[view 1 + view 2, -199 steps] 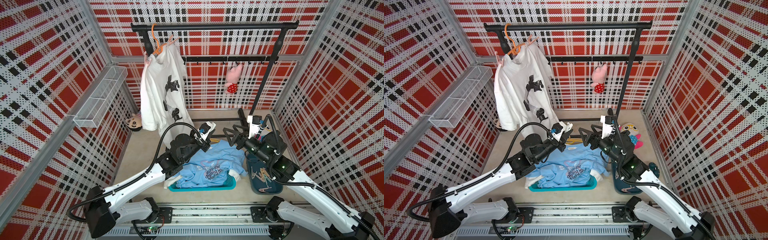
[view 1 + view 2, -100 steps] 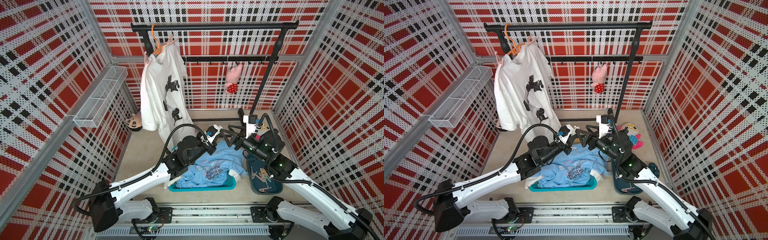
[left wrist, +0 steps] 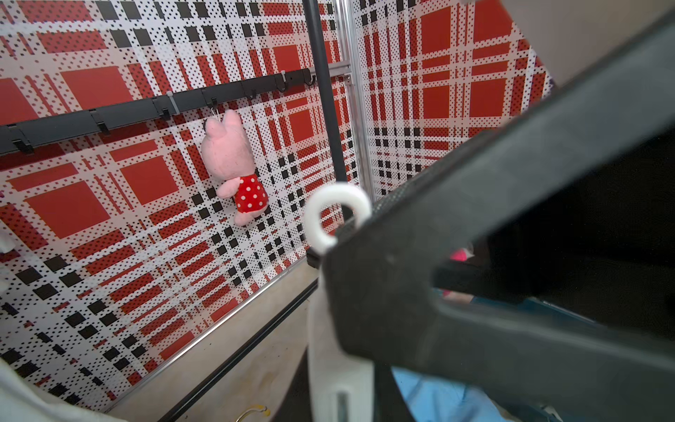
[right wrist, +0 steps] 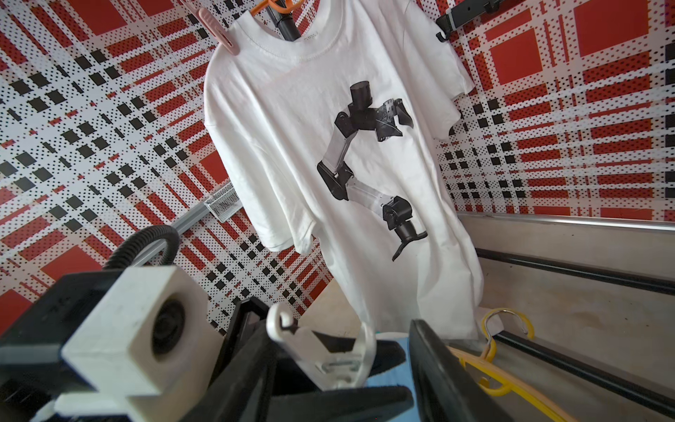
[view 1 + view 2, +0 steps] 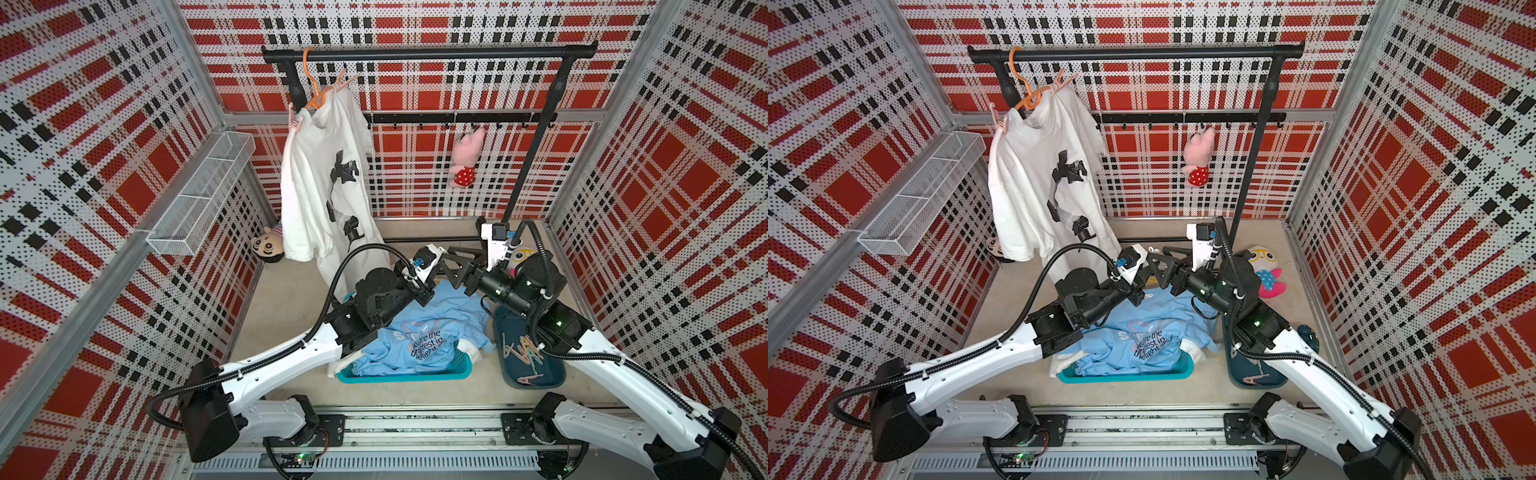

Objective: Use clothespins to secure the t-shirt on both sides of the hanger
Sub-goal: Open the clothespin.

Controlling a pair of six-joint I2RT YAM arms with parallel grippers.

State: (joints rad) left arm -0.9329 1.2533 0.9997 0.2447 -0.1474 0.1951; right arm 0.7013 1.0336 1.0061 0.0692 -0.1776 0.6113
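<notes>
A white t-shirt (image 5: 320, 187) (image 5: 1038, 178) (image 4: 328, 146) hangs on an orange hanger (image 5: 316, 91) from the black rail. One pink clothespin (image 5: 295, 120) (image 4: 219, 33) grips one shoulder, and another pink clothespin (image 5: 343, 81) sticks up at the other. My left gripper (image 5: 436, 270) (image 3: 339, 383) is shut on a white clothespin (image 3: 336, 215) (image 4: 321, 350) above the laundry basket. My right gripper (image 5: 453, 268) (image 4: 347, 350) meets it head-on. Its jaws stand open around that clothespin, with a gap on one side. Several loose clothespins (image 5: 523, 349) lie in the dark blue tray (image 5: 552, 374).
A teal basket (image 5: 415, 374) holds a light blue shirt below both grippers. A yellow hanger (image 4: 493, 354) lies on the floor by the rack's base. A pink plush (image 5: 465, 158) hangs from the hook rail. A wire shelf (image 5: 199, 195) juts from the left wall, and plush toys (image 5: 1266, 270) lie on the floor.
My left arm has carried the white clothespin to the right, up to the right gripper. The right jaws have narrowed around it.
</notes>
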